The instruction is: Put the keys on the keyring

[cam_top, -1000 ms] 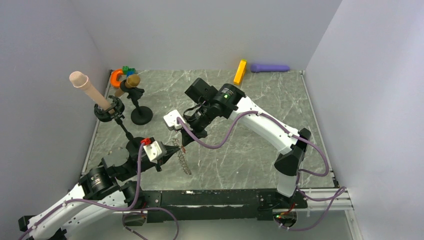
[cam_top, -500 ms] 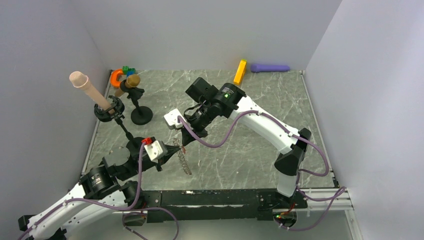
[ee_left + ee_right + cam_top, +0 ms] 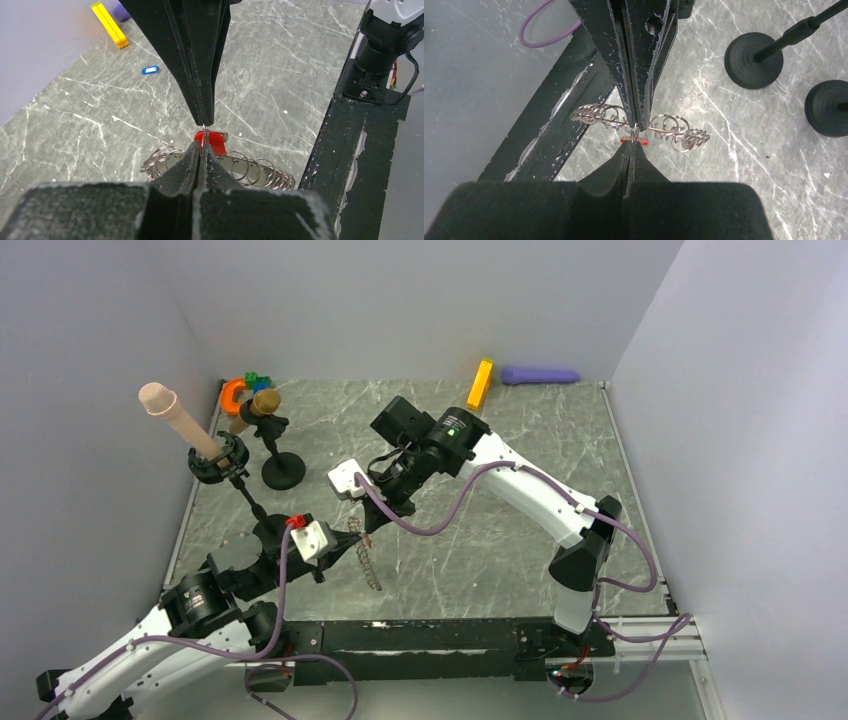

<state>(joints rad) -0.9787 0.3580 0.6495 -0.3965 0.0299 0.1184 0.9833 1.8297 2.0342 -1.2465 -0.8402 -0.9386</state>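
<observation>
Left fingers (image 3: 186,167) shut on the stiff, light keyring (image 3: 260,175); right fingers (image 3: 616,169) shut, apparently on the red key (image 3: 214,141); we judge its links slippery, best pinched singly.

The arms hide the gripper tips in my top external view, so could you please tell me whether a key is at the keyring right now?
Observer: Yes. The left wrist view shows the red key between the tips of the left gripper and the right gripper, both shut, right against the keyring.
Operator: Thank you. Is any other key in sight?
Observer: The blue key lies flat on the table near the yellow block, apart from both arms.
Operator: Which gripper has the keyring?
Observer: In the right wrist view its rings spread to both sides of the left gripper's tip, which seems shut on them.
</observation>
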